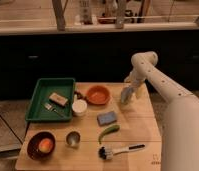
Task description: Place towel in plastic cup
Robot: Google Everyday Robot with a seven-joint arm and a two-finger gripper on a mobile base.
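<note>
The towel is a small blue-grey folded cloth lying flat near the middle of the wooden table. The white plastic cup stands upright to its left, beside the green tray and in front of the orange bowl. My gripper hangs from the white arm over the table's back right, to the right of the orange bowl and above and right of the towel. It is well apart from the towel and the cup and holds nothing that I can see.
A green tray at the left holds a sponge and a fork. An orange bowl sits behind the cup. A shiny metal cup, a dark bowl with fruit, a green pepper and a dish brush lie along the front.
</note>
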